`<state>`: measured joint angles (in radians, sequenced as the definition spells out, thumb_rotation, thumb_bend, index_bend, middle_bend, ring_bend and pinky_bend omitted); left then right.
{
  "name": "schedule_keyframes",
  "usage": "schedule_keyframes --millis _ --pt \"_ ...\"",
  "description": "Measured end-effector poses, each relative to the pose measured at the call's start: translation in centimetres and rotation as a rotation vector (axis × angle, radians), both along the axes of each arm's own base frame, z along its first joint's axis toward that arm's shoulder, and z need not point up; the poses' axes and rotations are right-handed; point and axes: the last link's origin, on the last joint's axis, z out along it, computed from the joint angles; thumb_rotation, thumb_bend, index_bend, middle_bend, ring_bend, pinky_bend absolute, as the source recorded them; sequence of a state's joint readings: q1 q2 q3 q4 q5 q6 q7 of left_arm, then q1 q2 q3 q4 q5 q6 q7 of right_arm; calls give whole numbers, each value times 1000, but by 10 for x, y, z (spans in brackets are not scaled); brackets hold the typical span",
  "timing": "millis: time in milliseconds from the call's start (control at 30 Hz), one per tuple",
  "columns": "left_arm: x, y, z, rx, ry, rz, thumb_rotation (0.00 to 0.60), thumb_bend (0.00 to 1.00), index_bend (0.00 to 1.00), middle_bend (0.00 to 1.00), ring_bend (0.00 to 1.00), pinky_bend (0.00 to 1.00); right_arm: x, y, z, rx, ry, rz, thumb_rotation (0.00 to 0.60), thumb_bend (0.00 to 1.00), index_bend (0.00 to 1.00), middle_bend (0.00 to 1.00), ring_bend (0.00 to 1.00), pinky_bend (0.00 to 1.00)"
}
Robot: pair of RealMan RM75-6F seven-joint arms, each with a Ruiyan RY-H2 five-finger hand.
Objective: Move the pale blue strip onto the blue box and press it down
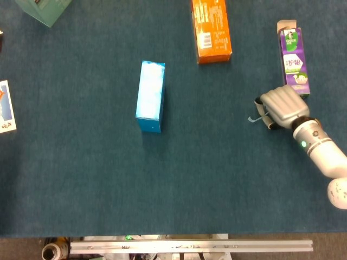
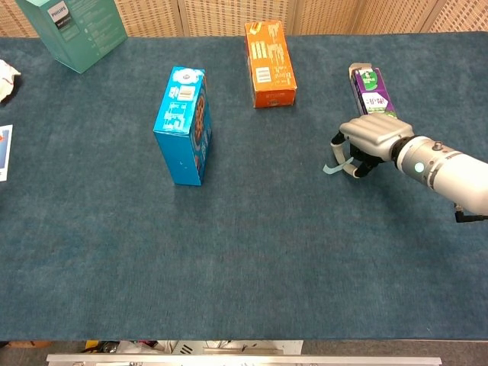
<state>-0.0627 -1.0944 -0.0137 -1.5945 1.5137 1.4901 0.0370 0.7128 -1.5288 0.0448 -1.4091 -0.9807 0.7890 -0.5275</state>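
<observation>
The blue box (image 1: 150,96) (image 2: 183,126) stands on the table left of centre. Far to its right, the pale blue strip (image 1: 251,119) (image 2: 331,168) pokes out leftward from under my right hand (image 1: 279,105) (image 2: 374,136). That hand is low over the cloth, its fingers curled in around the strip's other end, which the palm hides. The strip's free end lies at the table surface. My left hand shows in neither view.
A purple carton (image 1: 293,59) (image 2: 371,88) lies just behind the right hand. An orange box (image 1: 211,30) (image 2: 269,65) lies at the back centre, a teal box (image 1: 43,8) (image 2: 76,27) at the back left, and a card (image 1: 5,105) at the left edge.
</observation>
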Motion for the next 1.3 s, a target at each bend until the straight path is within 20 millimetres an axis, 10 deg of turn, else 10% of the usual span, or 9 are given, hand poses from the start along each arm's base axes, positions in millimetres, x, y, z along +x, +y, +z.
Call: schedule_keyframes --millis 500,1300 --pt "-1 -1 2 -4 4 2 600 493 187 521 487 531 15 1 8 -30 -64 13 600 367 554 1000 1000 1000" --pt "0 -13 13 17 -3 -4 600 493 187 521 487 531 146 -23 24 -124 -377 283 600 367 554 1000 1000 1000"
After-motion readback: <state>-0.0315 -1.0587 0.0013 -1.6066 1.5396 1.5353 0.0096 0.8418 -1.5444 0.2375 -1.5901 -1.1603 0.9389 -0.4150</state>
